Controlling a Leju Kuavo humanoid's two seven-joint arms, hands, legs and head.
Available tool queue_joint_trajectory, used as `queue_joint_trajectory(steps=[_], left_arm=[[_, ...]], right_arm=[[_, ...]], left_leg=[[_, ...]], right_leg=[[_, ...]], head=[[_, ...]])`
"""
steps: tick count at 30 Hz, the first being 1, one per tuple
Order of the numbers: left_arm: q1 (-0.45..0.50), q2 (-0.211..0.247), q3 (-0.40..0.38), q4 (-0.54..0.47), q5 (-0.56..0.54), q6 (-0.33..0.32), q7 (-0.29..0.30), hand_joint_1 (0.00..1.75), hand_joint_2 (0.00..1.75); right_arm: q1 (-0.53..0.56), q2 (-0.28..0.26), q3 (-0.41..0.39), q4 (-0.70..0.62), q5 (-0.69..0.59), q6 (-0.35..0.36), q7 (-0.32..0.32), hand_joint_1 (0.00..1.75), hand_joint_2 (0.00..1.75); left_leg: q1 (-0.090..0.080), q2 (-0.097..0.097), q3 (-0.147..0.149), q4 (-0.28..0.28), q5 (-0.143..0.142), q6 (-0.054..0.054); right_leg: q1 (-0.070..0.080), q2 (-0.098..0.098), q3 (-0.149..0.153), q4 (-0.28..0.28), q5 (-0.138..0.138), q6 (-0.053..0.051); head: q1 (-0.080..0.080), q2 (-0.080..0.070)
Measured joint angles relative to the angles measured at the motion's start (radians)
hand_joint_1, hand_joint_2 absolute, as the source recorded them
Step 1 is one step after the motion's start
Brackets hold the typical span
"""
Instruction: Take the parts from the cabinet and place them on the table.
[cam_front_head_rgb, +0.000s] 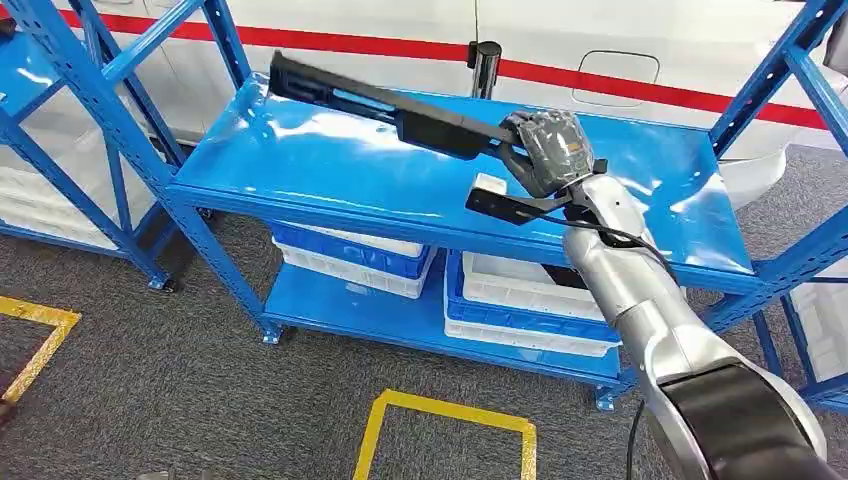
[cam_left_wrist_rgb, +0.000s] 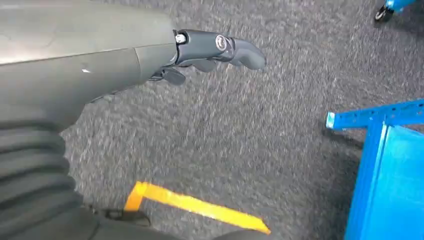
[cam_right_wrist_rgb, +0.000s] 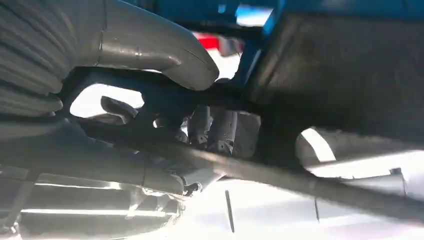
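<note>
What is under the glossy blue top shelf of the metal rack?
Under the glossy blue top shelf, white and blue plastic crates sit on the lower blue shelf. The shelf hides their contents.

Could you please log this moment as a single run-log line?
right hand: grips long black part over blue shelf | left hand: empty, hangs over carpet | placing: not yet done

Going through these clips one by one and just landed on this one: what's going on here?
The robot's right hand grips a long black part above the top of a blue shelf unit. One end of the part angles up and away over the shelf. White and blue bins sit on the lower shelf. The left hand holds nothing and hangs over grey carpet with yellow floor tape.
</note>
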Motion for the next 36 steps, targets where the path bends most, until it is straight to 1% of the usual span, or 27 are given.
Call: queue_joint_trajectory(steps=[5,18,19,20,21,22,23,24,25,27,29,32,33,34,35,36], left_arm=[[0.0,0.001,0.003,0.0,0.001,-0.01,0.0,0.0,1.75],[0.0,0.001,0.005,0.0,0.001,-0.01,0.0,0.0,1.75],[0.0,0.001,0.007,0.0,0.0,-0.007,0.0,0.0,1.75],[0.0,0.001,0.007,0.0,0.004,-0.003,-0.009,0.0,1.75],[0.0,0.002,0.01,0.0,0.024,-0.018,-0.018,0.0,1.75],[-0.005,0.003,0.052,0.0,0.075,-0.023,-0.022,0.0,1.75],[-0.005,0.006,0.07,0.0,0.062,0.043,0.082,0.0,1.75],[-0.005,0.008,0.078,0.0,0.047,0.067,0.182,0.0,1.75],[-0.007,0.011,0.079,0.0,0.02,0.042,0.224,0.0,1.75],[-0.007,0.014,0.078,0.0,0.006,0.037,0.225,0.0,1.75],[-0.007,0.017,0.078,0.0,0.001,0.045,0.229,0.0,1.75],[-0.007,0.022,0.078,0.0,-0.003,0.049,0.233,0.0,1.75],[-0.007,0.023,0.078,0.0,-0.008,0.054,0.235,0.0,1.75],[-0.007,0.023,0.078,0.0,-0.013,0.06,0.24,0.0,1.75],[-0.008,0.023,0.078,0.0,-0.013,0.063,0.245,0.0,1.75],[-0.007,0.023,0.078,0.0,-0.013,0.065,0.249,0.0,1.75]], right_arm=[[-0.005,0.006,-0.019,-0.034,-0.004,-0.001,-0.005,1.75,1.75],[-0.005,0.007,-0.023,-0.038,-0.004,-0.001,-0.006,1.75,1.75],[-0.004,0.007,-0.024,-0.041,-0.007,-0.003,-0.012,1.75,1.75],[0.0,0.01,-0.027,-0.054,-0.035,-0.035,-0.068,1.75,1.75],[0.0,0.011,-0.027,-0.066,-0.052,-0.048,-0.096,1.75,1.75],[0.021,0.008,-0.018,-0.2,-0.113,-0.03,-0.094,1.75,1.75],[0.048,-0.016,0.008,-0.37,-0.168,0.002,-0.033,1.75,1.75],[0.094,-0.032,0.018,-0.47,-0.205,-0.02,-0.017,1.75,1.75],[0.184,-0.04,0.023,-0.495,-0.237,-0.06,-0.051,1.75,1.75],[0.22,-0.043,0.023,-0.498,-0.23,-0.063,-0.053,1.75,1.75],[0.252,-0.048,0.022,-0.51,-0.236,-0.061,-0.058,1.75,1.75],[0.292,-0.051,0.01,-0.537,-0.257,-0.043,-0.066,1.75,1.75],[0.302,-0.052,0.007,-0.547,-0.261,-0.036,-0.066,1.75,1.75],[0.313,-0.054,0.001,-0.561,-0.265,-0.03,-0.066,1.75,1.75],[0.325,-0.057,-0.004,-0.571,-0.267,-0.028,-0.066,1.75,1.75],[0.335,-0.065,-0.012,-0.582,-0.271,-0.027,-0.066,1.75,1.75]], left_leg=[[0.0,0.001,0.0,0.0,0.0,0.0],[-0.001,0.0,0.0,0.0,0.0,0.001],[-0.001,0.0,0.0,0.0,0.0,0.001],[-0.001,0.0,0.0,0.0,0.0,0.001],[-0.001,0.001,0.0,0.0,0.0,0.001],[0.0,0.001,0.0,0.0,0.0,0.001],[0.0,0.0,0.0,0.0,0.0,0.0],[0.0,0.001,0.0,0.0,0.0,0.0],[-0.002,0.001,0.001,0.001,0.0,0.0],[-0.004,0.001,0.001,0.001,-0.001,0.001],[-0.006,0.0,0.0,0.002,-0.001,0.002],[-0.012,0.0,0.0,0.002,-0.004,0.007],[-0.013,0.0,0.0,0.002,-0.005,0.009],[-0.011,0.001,0.001,-0.001,0.0,0.015],[0.0,0.004,0.006,-0.013,0.009,0.024],[0.001,0.005,0.006,-0.014,0.011,0.026]], right_leg=[[0.0,0.0,0.001,0.0,0.0,0.0],[0.0,0.0,0.001,0.0,0.0,0.0],[0.0,0.0,0.001,0.0,0.0,0.0],[0.0,0.0,0.001,0.0,0.0,0.0],[0.0,0.0,0.0,0.0,0.0,0.0],[0.0,0.0,-0.001,0.0,0.0,0.0],[0.0,0.0,-0.001,0.0,0.0,0.0],[-0.001,0.0,-0.001,-0.001,0.0,0.0],[-0.007,0.0,-0.001,-0.001,0.001,0.001],[-0.009,0.0,-0.001,-0.001,0.001,0.001],[-0.01,0.0,-0.001,-0.002,0.001,0.001],[-0.017,0.0,-0.001,-0.003,0.001,0.003],[-0.018,0.0,-0.001,-0.006,0.002,0.005],[-0.017,0.0,0.001,-0.008,0.006,0.01],[-0.01,0.001,-0.003,-0.002,-0.004,0.011],[-0.014,0.001,-0.015,0.022,-0.02,0.008]], head=[[0.0,0.0],[0.0,0.0],[0.0,0.0],[0.001,0.0],[0.0,0.0],[0.0,0.0],[0.0,0.0],[0.0,0.0],[0.0,0.0],[0.0,0.0],[0.0,0.0],[0.0,0.0],[0.0,0.0],[-0.001,0.0],[0.0,0.0],[0.001,0.0]])
